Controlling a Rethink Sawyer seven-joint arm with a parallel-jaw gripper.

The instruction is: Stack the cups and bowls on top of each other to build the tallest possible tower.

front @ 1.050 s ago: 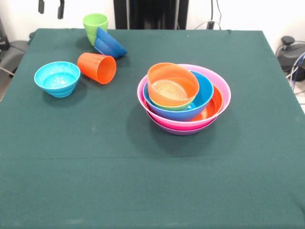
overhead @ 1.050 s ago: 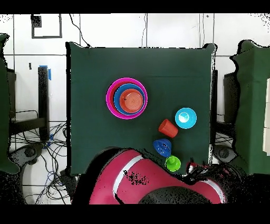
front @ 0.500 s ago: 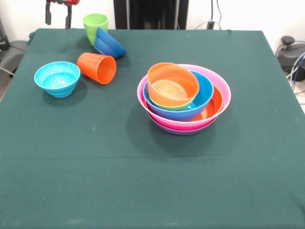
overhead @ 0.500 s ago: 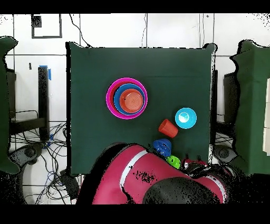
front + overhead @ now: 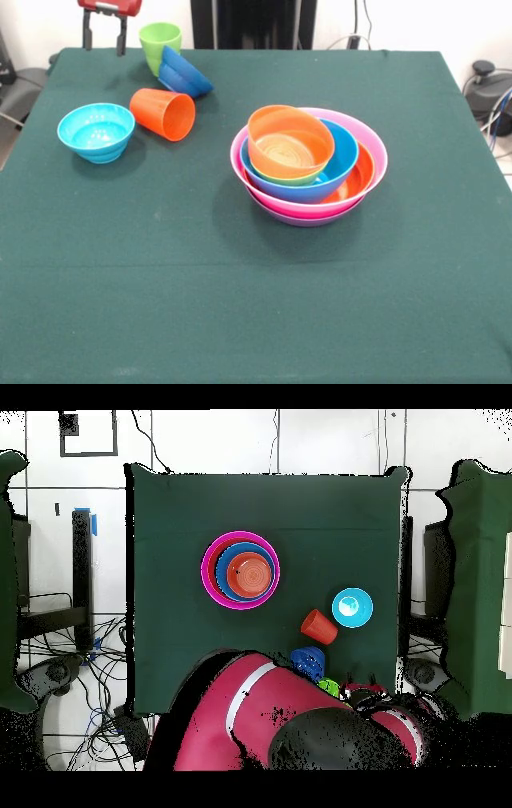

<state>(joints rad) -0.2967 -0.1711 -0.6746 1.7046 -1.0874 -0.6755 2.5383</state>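
Where the green tabletop [image 5: 240, 320] comes nearest the front camera it is bare cloth, with no writing or label to be read on it or on any of the plastic ware. Further back, right of centre, stands the tower [image 5: 309, 164]: a purple bowl [image 5: 300, 219] at the bottom with only its lower edge showing, a pink bowl [image 5: 370, 144] nested in it, then a large orange bowl [image 5: 360, 174], a blue bowl [image 5: 342, 154], a thin rim of lime bowl [image 5: 292, 179], and a small orange bowl [image 5: 290, 142] on top, tilted toward the camera. From overhead the same pile [image 5: 240, 570] reads as concentric rings.

Well apart to the left sits a light blue bowl [image 5: 96, 132], upright and alone. Just beside it, to its right, an orange cup [image 5: 163, 114] lies on its side with its mouth turned toward the tower. Behind that, a dark blue bowl [image 5: 183, 73] leans on edge against a lime cup [image 5: 159, 45], which stands upright near the far edge.

At the far left corner the pincer [image 5: 103, 35] hangs over the tabletop edge, its two dark fingers [image 5: 86, 36] spread with nothing between them, left of the lime cup and clear of it. Overhead, the red arm [image 5: 290, 724] covers part of the lime cup and part of the dark blue bowl.
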